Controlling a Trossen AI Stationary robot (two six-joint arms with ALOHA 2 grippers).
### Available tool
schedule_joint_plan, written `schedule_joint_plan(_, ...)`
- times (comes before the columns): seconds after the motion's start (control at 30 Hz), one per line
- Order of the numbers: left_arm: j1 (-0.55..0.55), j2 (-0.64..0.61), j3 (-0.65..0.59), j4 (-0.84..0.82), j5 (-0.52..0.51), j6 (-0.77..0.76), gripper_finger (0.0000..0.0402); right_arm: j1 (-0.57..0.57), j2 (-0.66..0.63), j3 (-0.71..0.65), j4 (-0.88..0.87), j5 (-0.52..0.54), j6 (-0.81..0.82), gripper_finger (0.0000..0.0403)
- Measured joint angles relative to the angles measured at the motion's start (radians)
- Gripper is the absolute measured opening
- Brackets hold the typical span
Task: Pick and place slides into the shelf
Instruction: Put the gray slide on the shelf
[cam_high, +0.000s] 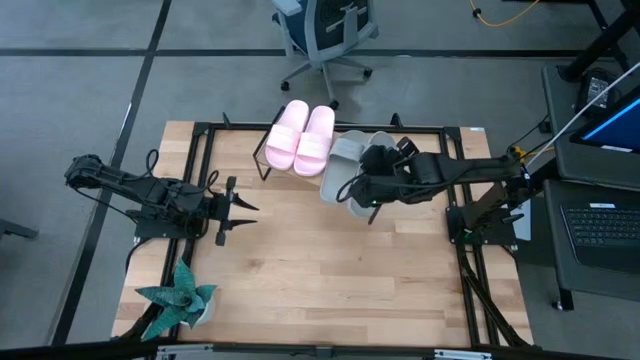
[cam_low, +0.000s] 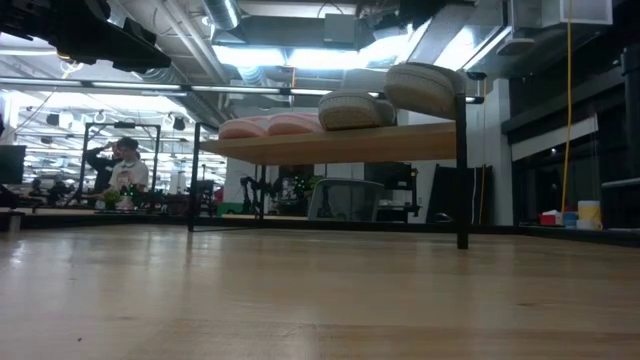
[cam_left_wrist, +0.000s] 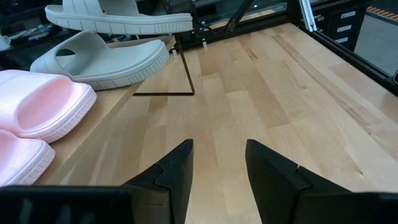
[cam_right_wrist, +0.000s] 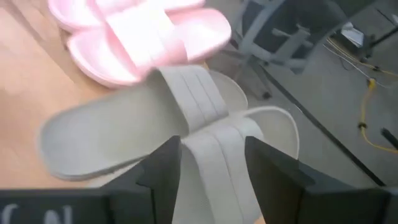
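Right pincer (cam_right_wrist: 208, 168) spread, fingers straddling strap of the outer grey slide (cam_right_wrist: 230, 162), not pinching it. Second grey slide (cam_high: 340, 162) and pink pair (cam_high: 300, 137) sat side by side on the shelf (cam_low: 400, 143). Left pincer (cam_high: 238, 208) spread, empty, over bare counter (cam_high: 330, 260) by the plant (cam_high: 180, 298).

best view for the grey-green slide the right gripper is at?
Right wrist view: the second grey-green slide fills the frame between the right gripper fingers, strap clear. High view shows it mostly hidden under the arm. Low view gives its side profile; left wrist view its sole edge.
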Motion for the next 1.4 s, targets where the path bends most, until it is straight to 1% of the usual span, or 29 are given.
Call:
schedule_joint_plan(0.1,0.000,0.000,0.000,0.000,0.000,0.000,0.0139,0.015,-0.001,0.029,0.005,0.002,-0.004,0.0179)
schedule_joint_plan(0.2,0.000,0.000,0.000,0.000,0.000,0.000,0.0139,0.031,0.000,0.027,0.000,0.001,0.001,0.0179)
schedule_joint_plan(0.43,0.000,0.000,0.000,0.000,0.000,0.000,0.0139,0.072,-0.001,-0.073,0.029,0.008,0.001,0.0179)
schedule_joint_plan(0.67,0.000,0.000,0.000,0.002,0.000,0.000,0.0139,0.139,0.000,-0.198,0.104,0.092,-0.022,0.0179)
schedule_joint_plan(0.83,0.000,0.000,0.000,0.004,0.000,0.000,0.0139,0.168,0.000,-0.219,0.107,0.217,0.002,0.0179)
schedule_joint_plan(0.87,0.000,0.000,0.000,0.004,0.000,0.000,0.0139,0.169,0.000,-0.220,0.104,0.222,0.000,0.0179)
schedule_joint_plan(0.93,0.000,0.000,0.000,0.004,0.000,0.009,0.0139,0.169,0.000,-0.221,0.101,0.200,-0.022,0.0179)
schedule_joint_plan(1.0,0.000,0.000,0.000,0.020,0.000,0.044,0.0139,0.168,0.000,-0.221,0.100,0.156,-0.023,0.0179)
schedule_joint_plan(1.07,0.000,0.000,0.000,0.057,0.000,0.075,0.0139,0.160,0.000,-0.221,0.100,0.133,-0.021,0.0179)
schedule_joint_plan(1.17,0.000,0.000,0.000,0.196,0.000,0.073,0.0139,0.159,-0.010,-0.221,0.096,0.124,-0.023,0.0179)
schedule_joint_plan(1.33,0.000,-0.002,0.003,0.440,0.000,-0.034,0.0139,0.160,-0.088,-0.176,0.091,0.072,-0.022,0.0179)
schedule_joint_plan(1.4,0.000,-0.006,0.024,0.463,0.007,-0.073,0.0139,0.164,-0.132,-0.143,0.103,0.047,-0.025,0.0179)
